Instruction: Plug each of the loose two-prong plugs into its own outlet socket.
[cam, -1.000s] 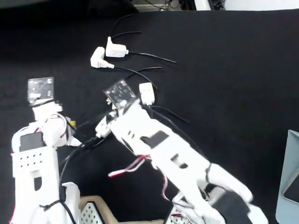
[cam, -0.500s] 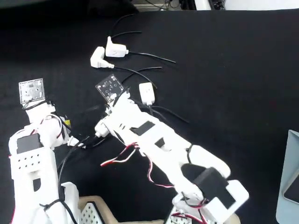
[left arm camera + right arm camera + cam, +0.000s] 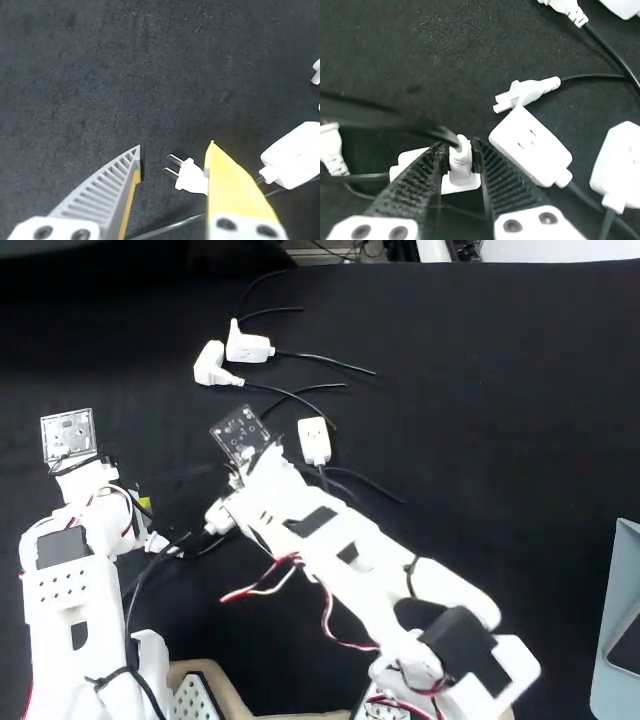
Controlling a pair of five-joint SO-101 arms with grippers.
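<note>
Hanging over the black counter (image 3: 75,75), the left tool (image 3: 175,146) stands with its jaws wide apart, a grey finger (image 3: 107,197) on one side and a yellow finger (image 3: 235,190) on the other. Between them lies a small two-prong plug (image 3: 189,176) (prongs aimed toward the grey finger). Its body sits right against the inner face of the yellow finger, and nothing is gripping it. A dark cord (image 3: 165,226) crosses the counter beneath the tool. Just outside the yellow finger sits a white socket block (image 3: 295,155).

Farther right, the right tool (image 3: 458,145) has its two black fingers (image 3: 420,185) clamped on an upright plug (image 3: 460,161). A black cable (image 3: 380,122) runs away from the top of that plug. Under it, between the fingers, is a flat white socket base (image 3: 465,182); I cannot tell whether the prongs are fully seated. Just beyond the tool's tips a loose plug (image 3: 526,92) lies on its side. Beside one finger a second outlet (image 3: 530,142) lies face up with its slots showing. In the high view, a white adapter (image 3: 250,344) lies well ahead of this tool.
</note>
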